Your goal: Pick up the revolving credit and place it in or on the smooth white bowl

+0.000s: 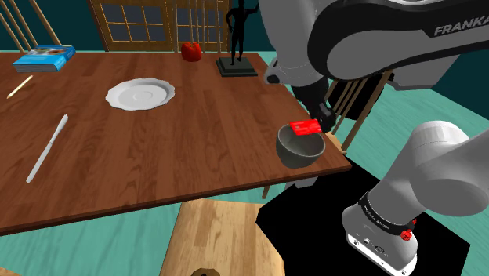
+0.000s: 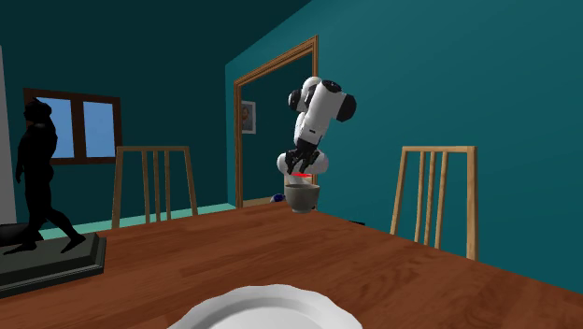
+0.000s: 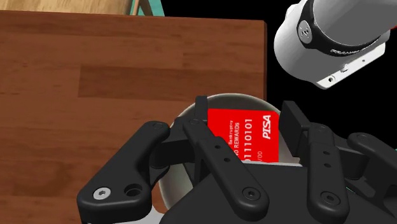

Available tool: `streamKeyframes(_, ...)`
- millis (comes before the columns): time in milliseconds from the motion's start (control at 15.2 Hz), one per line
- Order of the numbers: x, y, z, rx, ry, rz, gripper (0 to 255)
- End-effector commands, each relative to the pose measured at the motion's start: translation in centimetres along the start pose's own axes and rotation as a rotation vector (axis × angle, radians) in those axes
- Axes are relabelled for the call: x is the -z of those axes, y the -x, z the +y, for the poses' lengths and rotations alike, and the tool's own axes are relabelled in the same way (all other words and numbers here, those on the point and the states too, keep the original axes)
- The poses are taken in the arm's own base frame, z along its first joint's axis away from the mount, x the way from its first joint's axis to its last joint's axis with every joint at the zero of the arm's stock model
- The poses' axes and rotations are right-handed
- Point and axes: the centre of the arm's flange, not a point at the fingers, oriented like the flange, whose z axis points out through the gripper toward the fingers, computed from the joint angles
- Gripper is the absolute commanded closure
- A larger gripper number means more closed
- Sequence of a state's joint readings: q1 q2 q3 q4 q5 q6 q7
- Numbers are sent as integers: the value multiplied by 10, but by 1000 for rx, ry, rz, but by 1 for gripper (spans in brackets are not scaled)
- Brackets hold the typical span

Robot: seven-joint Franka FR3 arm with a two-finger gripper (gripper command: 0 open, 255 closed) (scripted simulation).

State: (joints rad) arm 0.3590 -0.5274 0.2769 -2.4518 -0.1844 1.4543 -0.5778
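End effector (image 3: 247, 113) grips card (image 3: 249, 137) over bowl (image 1: 300, 153), table (image 1: 196, 133) corner; teal walls (image 2: 448, 75).

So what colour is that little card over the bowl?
The card is red with white lettering; the wrist view shows it best.

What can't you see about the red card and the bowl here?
1. Wrist view: one finger of the pincer covers the start of the words on the red card.
2. Wrist view: the card and pincer hide most of the inside of the bowl.
3. Second exterior view: the card is too small to read.
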Motion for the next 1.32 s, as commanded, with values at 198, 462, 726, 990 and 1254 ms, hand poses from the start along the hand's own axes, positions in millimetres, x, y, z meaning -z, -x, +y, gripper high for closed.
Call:
streamKeyframes(198,-22,-14,-1,0,0,0,255)
streamKeyframes(462,-36,-24,-1,0,0,0,255)
streamKeyframes(726,-36,-24,-1,0,0,0,255)
streamKeyframes(990,-36,-24,-1,0,0,0,0)
streamKeyframes(1254,-36,-24,-1,0,0,0,0)
